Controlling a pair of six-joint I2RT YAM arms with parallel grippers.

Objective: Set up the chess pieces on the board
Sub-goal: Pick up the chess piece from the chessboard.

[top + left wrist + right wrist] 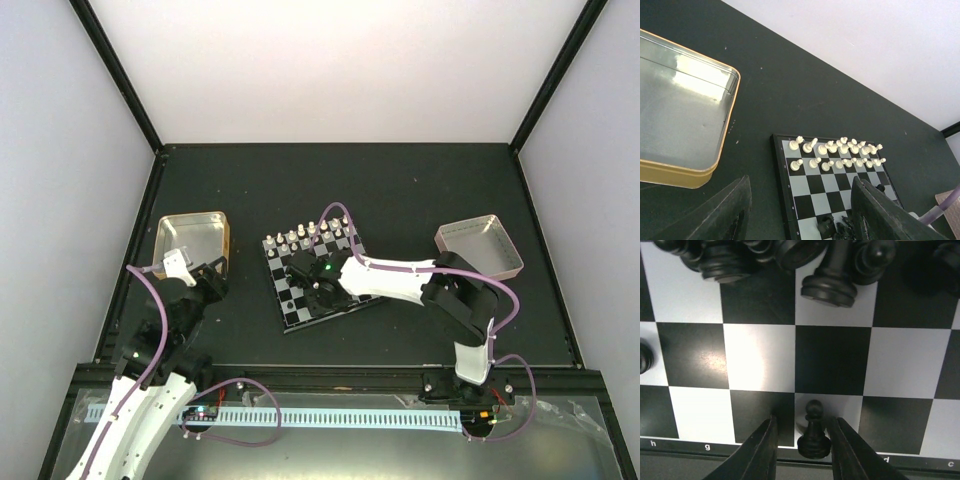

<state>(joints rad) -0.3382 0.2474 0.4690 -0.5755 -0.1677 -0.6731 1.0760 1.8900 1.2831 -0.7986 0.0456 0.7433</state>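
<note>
Nearest the arm bases, on the left, the left pincer (195, 275) hangs over the dark tabletop (400, 190), just at the near edge of the left tray (200, 222). Its fingers (735, 210) are spread wide with nothing between them. Its own camera looks past them at the tray's yellow wall and the left part of the board (810, 186).

Right of it, mid-tabletop, lies the board (295, 305), turned a little askew. The right arm reaches in from the right, and the right pincer (318, 282) is low over the squares. In the wrist view this pincer (805, 427) stands astride a tipped-over black pawn (813, 432) on a pale square in the row beside the lettered rim. The jaws are released, not clenched. A strip of board (760, 360) shows between the pawn's base and the finger (762, 450) on the left of that view. The other finger is at or just beside the base, and I cannot tell whether it touches.

Beyond the pawn, past bare squares, the other black pieces (830, 285) are bunched close together over a few squares. One more sits alone at the left border of that view. From the left wrist the same dark bunch (837, 227) shows on the board's nearer part.

Farther still, the white pieces (305, 238) stand in two rows (835, 155) along the board's far edge.

To the right, well apart from the board, sits the right tray (505, 262).
</note>
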